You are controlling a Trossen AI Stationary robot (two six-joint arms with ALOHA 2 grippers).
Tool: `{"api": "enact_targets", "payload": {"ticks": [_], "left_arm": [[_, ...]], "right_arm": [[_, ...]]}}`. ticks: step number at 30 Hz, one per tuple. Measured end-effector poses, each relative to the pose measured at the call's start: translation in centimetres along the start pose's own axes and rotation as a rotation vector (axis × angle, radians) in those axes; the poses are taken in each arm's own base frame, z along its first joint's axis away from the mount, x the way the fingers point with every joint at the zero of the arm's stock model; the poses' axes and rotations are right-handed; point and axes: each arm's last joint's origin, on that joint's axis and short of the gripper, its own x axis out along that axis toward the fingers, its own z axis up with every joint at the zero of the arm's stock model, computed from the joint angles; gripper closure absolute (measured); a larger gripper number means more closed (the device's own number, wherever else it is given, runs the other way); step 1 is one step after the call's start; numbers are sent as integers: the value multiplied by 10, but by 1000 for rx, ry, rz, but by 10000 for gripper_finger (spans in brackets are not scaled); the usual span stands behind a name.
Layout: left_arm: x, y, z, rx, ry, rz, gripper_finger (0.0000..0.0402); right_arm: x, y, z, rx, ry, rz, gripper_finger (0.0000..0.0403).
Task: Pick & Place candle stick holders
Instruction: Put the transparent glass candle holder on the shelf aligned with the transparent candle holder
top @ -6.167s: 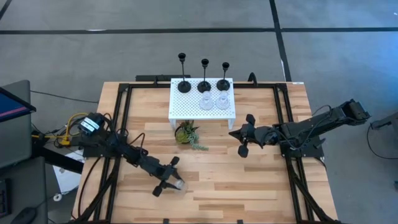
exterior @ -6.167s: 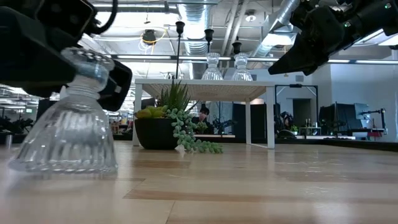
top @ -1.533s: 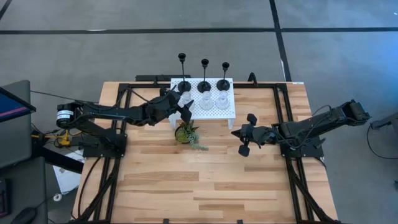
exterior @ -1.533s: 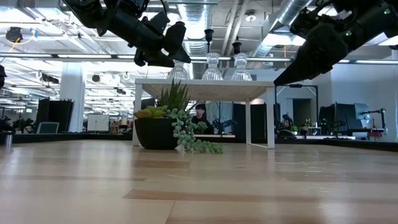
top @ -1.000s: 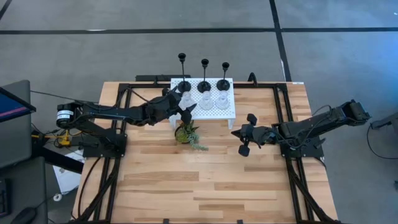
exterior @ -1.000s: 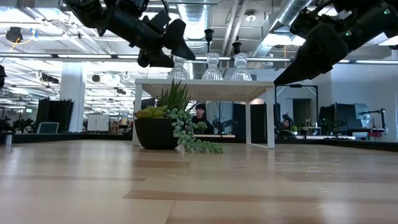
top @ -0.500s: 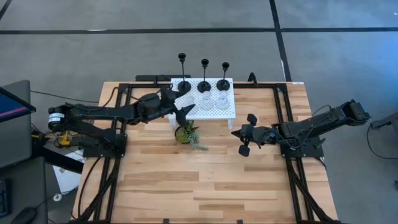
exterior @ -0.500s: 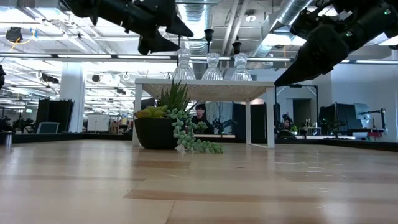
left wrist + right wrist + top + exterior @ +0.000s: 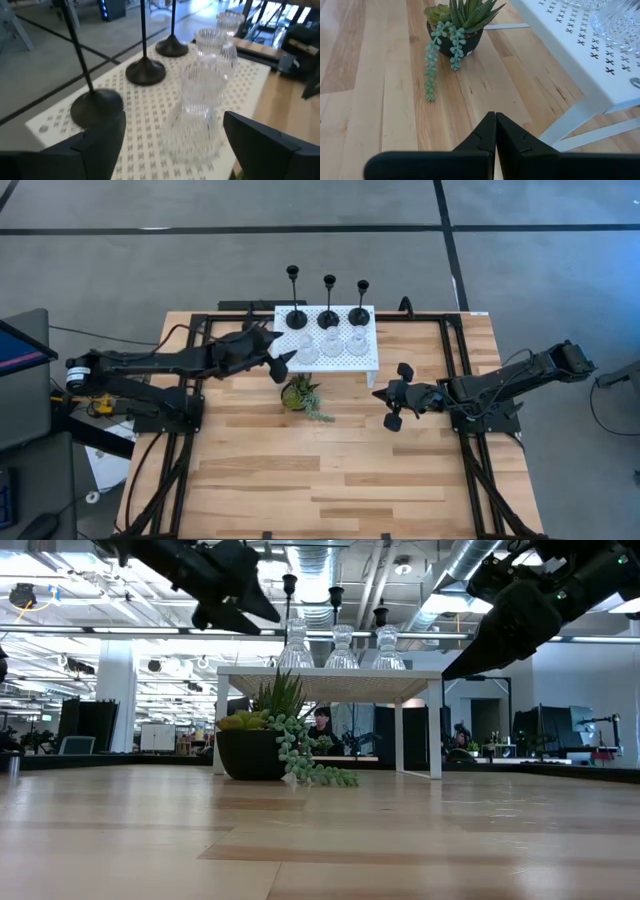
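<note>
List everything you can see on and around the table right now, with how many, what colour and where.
Black candle stick holders: three, black, back row on the stand.
Glass candle stick holders: three, clear, front row on the stand.
White perforated stand: one, white, table's far middle.
Potted plant: one, green, just in front of the stand.
Table: one, light wood.
Left gripper: open, empty, off the stand's left front corner.
Right gripper: shut, empty, waiting right of the stand.
</note>
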Motion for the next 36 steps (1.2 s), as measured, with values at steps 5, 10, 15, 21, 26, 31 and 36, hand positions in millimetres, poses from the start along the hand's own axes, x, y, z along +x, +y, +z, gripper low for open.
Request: {"api": "enact_targets", "payload": {"ticks": [5,10,15,21,26,31,36], "left_arm": [[-13,6,-1,5,44,5,117],[-17,6,-3,-94,76,-51,189],[-13,-1,-7,-105,130,-216,282],[-3,-5,-14,-92,177,-223,390],[6,-8,-20,-80,210,-218,389],[11,-18,-26,-67,233,-245,397],[1,-40,-30,-11,215,-209,397]], "right_arm": [[0,0,0,0,0,0,403],[0,0,0,0,1,0,403],[0,0,0,0,1,0,403],[0,0,0,-1,2,0,403],[0,0,0,-2,3,-1,403],[0,0,-1,-3,6,-1,403],[0,0,-1,-3,6,-1,403]]}}
